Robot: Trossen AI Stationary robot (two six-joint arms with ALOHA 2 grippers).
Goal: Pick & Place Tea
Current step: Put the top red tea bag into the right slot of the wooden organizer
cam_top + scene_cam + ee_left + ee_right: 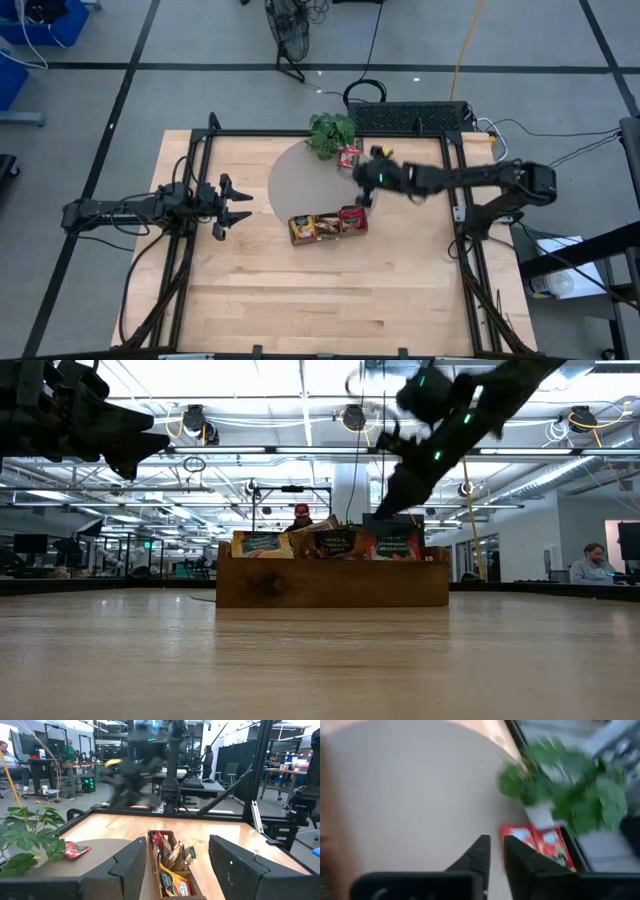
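Wooden tray sits mid-bench in the high view, already holding several tea packets: yellow at one end, red at the other. Red packets are left on the round grey mat beside the potted plant. The right gripper hangs between those packets and the tray, carrying nothing I can make out; the left gripper waits well off to the side, fingers spread.

Level with the bench, the tray shows packets standing upright along its length, the right arm above its right end.

Past the left arm's spread fingers, the tray looks part filled and one red packet lies on the mat near the plant.

From the right wrist, the fingers stand just apart with nothing between them, and the red packets lie ahead by the plant pot. My judgement: most tea is stowed, these few are left.
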